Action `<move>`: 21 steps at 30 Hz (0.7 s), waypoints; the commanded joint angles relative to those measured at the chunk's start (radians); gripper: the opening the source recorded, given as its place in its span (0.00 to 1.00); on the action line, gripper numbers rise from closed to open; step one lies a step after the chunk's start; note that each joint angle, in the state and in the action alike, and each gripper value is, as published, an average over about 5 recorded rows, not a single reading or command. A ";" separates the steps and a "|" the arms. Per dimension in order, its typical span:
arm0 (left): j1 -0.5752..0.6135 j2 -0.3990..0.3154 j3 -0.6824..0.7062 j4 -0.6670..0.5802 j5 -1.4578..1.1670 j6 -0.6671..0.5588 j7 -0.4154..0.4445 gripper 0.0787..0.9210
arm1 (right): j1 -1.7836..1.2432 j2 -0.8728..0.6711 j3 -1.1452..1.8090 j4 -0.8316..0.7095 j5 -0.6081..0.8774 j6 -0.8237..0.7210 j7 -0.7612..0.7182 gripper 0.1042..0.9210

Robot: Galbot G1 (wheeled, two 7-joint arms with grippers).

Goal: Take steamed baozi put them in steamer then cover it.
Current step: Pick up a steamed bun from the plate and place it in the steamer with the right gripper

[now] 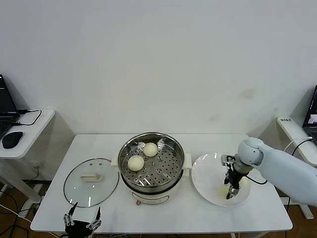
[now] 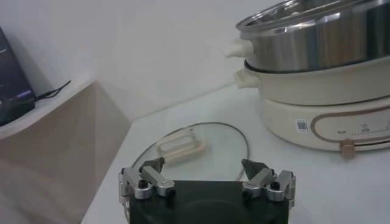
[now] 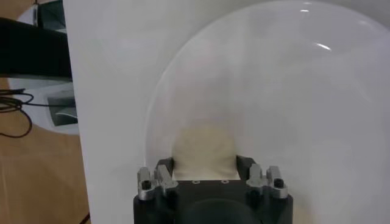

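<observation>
Nearest the head camera, the left gripper (image 1: 82,221) hangs idle at the table's front edge, jaws wide and empty, with the cover (image 1: 91,181) lying flat on the table just beyond its fingertips and the steamer (image 1: 151,166) further off to its right.

Right gripper (image 1: 232,191) is at work over the plate (image 1: 208,176). Its wrist view shows a steamed baozi (image 3: 204,151) sitting directly between the fingers (image 3: 163,167), which flank it closely on both sides. Firm contact cannot be confirmed from these views; judged as a grasp in progress, bun not yet lifted. A second pale bun (image 1: 244,182) appears just outboard of the gripper, partly hidden.

Two baozi (image 1: 135,162) already rest on the perforated tray inside the steamer, well to the left of the working gripper.

Recommendations for this step:
- Close gently; the dough will probably dent or slip if squeezed hard.
- Keep the bun centred between the pads before lifting.
- Lift straight up clear of the plate rim.
- Approach the steamer high enough to clear its rim, and set down on the vacant part of the tray, away from the two buns present.
</observation>
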 commanded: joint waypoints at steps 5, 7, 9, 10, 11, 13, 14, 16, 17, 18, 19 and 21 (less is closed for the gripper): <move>-0.019 0.007 0.013 0.003 -0.009 -0.001 -0.003 0.88 | 0.264 -0.030 -0.041 0.034 0.119 0.009 -0.035 0.63; -0.020 0.009 0.012 0.002 -0.011 -0.002 -0.007 0.88 | 0.364 -0.002 -0.079 0.026 0.167 0.015 -0.042 0.63; -0.019 0.010 0.011 0.001 -0.012 -0.004 -0.013 0.88 | 0.457 0.040 -0.123 0.006 0.226 0.034 -0.047 0.64; -0.020 0.010 0.010 0.000 -0.012 -0.004 -0.016 0.88 | 0.507 0.068 -0.147 -0.007 0.258 0.047 -0.051 0.64; -0.020 0.010 0.009 -0.002 -0.012 -0.004 -0.018 0.88 | 0.552 0.099 -0.165 -0.021 0.286 0.062 -0.054 0.64; -0.020 0.009 0.007 -0.006 -0.011 -0.005 -0.024 0.88 | 0.624 0.162 -0.192 -0.049 0.323 0.086 -0.060 0.63; -0.020 0.009 0.006 -0.009 -0.010 -0.006 -0.026 0.88 | 0.648 0.192 -0.200 -0.062 0.334 0.095 -0.061 0.63; -0.017 0.009 0.003 -0.014 -0.009 -0.008 -0.030 0.88 | 0.682 0.250 -0.213 -0.090 0.354 0.113 -0.061 0.63; -0.015 0.010 0.002 -0.016 -0.009 -0.008 -0.032 0.88 | 0.691 0.280 -0.218 -0.106 0.366 0.126 -0.061 0.63; -0.014 0.010 0.000 -0.020 -0.012 -0.009 -0.032 0.88 | 0.697 0.313 -0.221 -0.126 0.380 0.145 -0.062 0.63; -0.012 0.011 -0.002 -0.024 -0.016 -0.008 -0.033 0.88 | 0.700 0.348 -0.223 -0.146 0.393 0.168 -0.063 0.63; -0.010 0.010 -0.007 -0.033 -0.024 -0.008 -0.032 0.88 | 0.705 0.418 -0.228 -0.188 0.411 0.221 -0.067 0.63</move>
